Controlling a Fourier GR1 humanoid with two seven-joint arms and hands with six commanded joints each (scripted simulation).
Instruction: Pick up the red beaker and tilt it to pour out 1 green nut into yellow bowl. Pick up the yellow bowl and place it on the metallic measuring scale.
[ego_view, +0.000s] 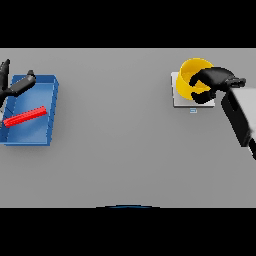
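Upper right: your right hand (212, 82) is curling its fingers round the yellow bowl (192, 75), sitting on the metallic measuring scale (181, 100); you are releasing next. Left hand (15, 86), fingers spread, idling upper left.

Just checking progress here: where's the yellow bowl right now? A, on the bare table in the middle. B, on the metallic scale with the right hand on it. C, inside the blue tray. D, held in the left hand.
B: the yellow bowl sits on the metallic scale at upper right, the right hand curled around its rim.
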